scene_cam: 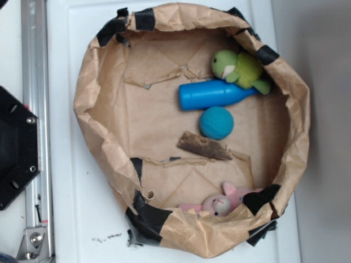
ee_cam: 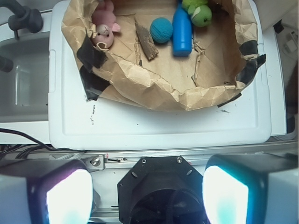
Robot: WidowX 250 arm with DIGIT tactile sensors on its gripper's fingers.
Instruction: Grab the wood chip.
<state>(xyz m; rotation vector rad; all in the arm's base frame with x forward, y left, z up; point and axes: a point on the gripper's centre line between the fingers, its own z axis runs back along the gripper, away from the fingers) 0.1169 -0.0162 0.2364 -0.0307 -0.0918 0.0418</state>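
Note:
The wood chip (scene_cam: 204, 146) is a flat, rough, dark-brown sliver lying on the floor of a brown paper basin (scene_cam: 98, 82), just below a teal ball (scene_cam: 216, 123). In the wrist view the chip (ee_cam: 146, 42) lies left of the ball (ee_cam: 161, 30). My gripper (ee_cam: 147, 196) does not show in the exterior view. In the wrist view its two fingers (ee_cam: 67, 196) stand wide apart at the bottom corners, open and empty. It is above the robot's black base, well short of the basin.
The basin also holds a blue bottle (scene_cam: 214, 94), a green plush turtle (scene_cam: 241, 68) and a pink plush pig (scene_cam: 222, 204). It rests on a white lid (ee_cam: 154, 123). A metal rail (scene_cam: 34, 126) and a black base plate (scene_cam: 13, 148) lie at the left.

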